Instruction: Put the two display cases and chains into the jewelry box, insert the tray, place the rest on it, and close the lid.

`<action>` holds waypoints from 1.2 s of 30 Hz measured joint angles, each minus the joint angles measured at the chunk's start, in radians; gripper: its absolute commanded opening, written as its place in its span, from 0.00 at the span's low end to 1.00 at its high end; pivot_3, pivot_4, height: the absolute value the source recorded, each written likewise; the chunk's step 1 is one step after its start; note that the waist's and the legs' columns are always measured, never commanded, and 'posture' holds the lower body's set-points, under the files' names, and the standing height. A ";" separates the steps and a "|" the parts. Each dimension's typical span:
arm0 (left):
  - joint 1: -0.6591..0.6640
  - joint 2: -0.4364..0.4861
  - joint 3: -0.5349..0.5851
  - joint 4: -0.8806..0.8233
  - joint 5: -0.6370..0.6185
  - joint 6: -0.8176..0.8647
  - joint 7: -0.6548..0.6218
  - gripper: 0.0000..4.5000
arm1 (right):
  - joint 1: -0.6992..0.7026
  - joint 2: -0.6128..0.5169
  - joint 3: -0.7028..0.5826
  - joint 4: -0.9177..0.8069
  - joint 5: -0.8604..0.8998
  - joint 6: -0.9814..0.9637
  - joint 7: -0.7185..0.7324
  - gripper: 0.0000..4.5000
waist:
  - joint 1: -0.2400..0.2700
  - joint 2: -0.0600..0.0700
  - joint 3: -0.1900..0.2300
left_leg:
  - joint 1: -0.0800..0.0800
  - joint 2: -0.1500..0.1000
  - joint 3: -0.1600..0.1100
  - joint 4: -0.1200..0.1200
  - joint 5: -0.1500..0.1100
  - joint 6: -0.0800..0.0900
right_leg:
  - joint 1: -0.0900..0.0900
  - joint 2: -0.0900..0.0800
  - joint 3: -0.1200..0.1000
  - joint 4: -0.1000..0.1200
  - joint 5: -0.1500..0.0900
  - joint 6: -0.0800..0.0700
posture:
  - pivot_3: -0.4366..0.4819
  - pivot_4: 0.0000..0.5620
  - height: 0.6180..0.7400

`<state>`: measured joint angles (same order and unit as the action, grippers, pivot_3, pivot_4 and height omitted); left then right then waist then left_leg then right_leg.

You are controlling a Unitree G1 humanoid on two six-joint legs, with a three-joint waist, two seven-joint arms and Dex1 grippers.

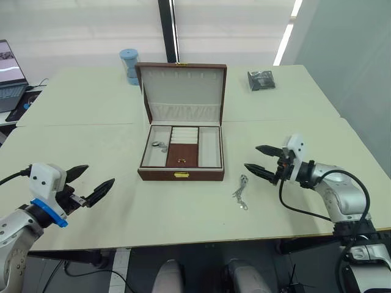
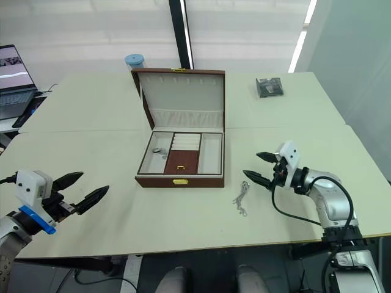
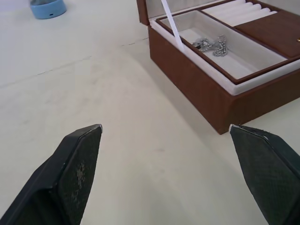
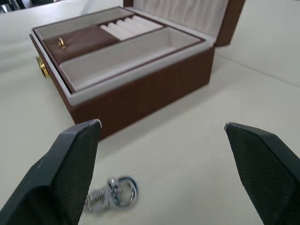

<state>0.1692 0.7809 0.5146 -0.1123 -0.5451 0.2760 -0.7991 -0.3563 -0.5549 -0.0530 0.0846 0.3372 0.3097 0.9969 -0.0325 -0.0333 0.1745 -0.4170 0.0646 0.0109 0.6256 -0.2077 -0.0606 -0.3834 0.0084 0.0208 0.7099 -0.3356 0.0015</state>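
The jewelry box stands open at mid-table, its lid upright behind it. The tray with its brown panel and gold knob sits inside the box. A small silvery piece lies in the tray's left compartment. One of the chains lies on the table by the box's front right corner. My right gripper is open just right of that chain and holds nothing. My left gripper is open and empty, well left of the box. The display cases are out of view.
A dark crinkly packet lies at the back right of the table. A blue cylindrical container stands behind the box's left corner. A laptop sits at the far left. The table's front edge runs close below both grippers.
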 measured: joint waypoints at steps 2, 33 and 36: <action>-0.025 0.017 0.001 0.043 0.005 -0.001 -0.016 1.00 | 0.037 -0.029 -0.023 -0.008 0.000 -0.010 0.000 0.99 | 0.000 0.000 0.000 | 0.000 0.000 0.000 0.000 0.000 0.000 | 0.000 0.000 0.000 0.000 0.000 0.000 | 0.48 0.27 1.00; -0.126 0.087 0.030 0.232 0.065 -0.029 -0.090 1.00 | 0.190 -0.165 -0.159 0.109 -0.005 -0.151 -0.008 0.99 | 0.001 0.000 0.001 | 0.000 0.000 0.004 0.000 0.000 0.000 | 0.000 0.000 0.000 0.001 0.000 0.000 | 0.48 0.27 1.00; -0.101 0.084 0.029 0.217 0.066 -0.031 -0.101 1.00 | 0.190 -0.164 -0.159 0.108 -0.003 -0.150 -0.011 0.99 | 0.001 0.000 0.001 | 0.000 0.000 0.004 0.000 0.000 0.000 | 0.000 0.000 0.000 0.001 0.000 0.000 | 0.48 0.27 1.00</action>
<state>0.0680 0.8651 0.5436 0.1048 -0.4795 0.2447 -0.9002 -0.1662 -0.7188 -0.2120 0.1923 0.3338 0.1601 0.9861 -0.0320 -0.0335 0.1751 -0.4168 0.0650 0.0149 0.6257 -0.2077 -0.0607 -0.3835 0.0081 0.0212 0.7105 -0.3356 0.0017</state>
